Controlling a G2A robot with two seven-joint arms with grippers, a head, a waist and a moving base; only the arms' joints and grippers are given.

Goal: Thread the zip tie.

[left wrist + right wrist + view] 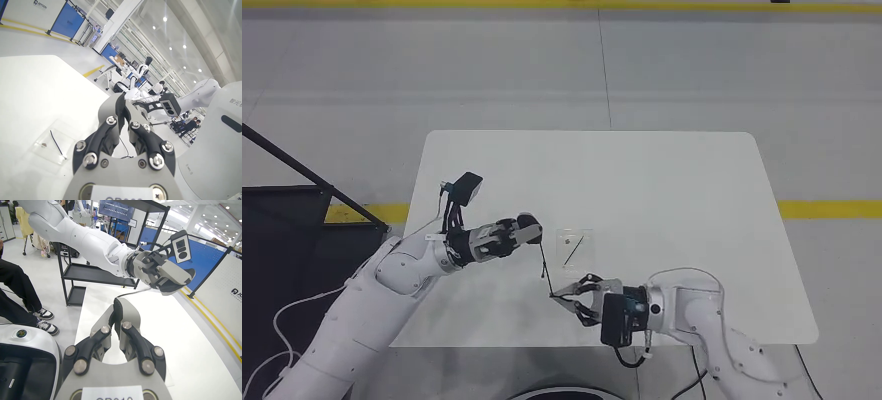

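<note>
Zip tie: lifted off the desk and strung between both claws, its long axis running from far to near.
Left claw: clamped on the far end.
Right claw: pinching the near end.

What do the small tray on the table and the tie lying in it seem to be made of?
The tray looks like clear, glossy plastic: the white table shows through it and its edges catch light. The tie in it looks like thin, matt black plastic, probably nylon; it bends slightly.
</note>
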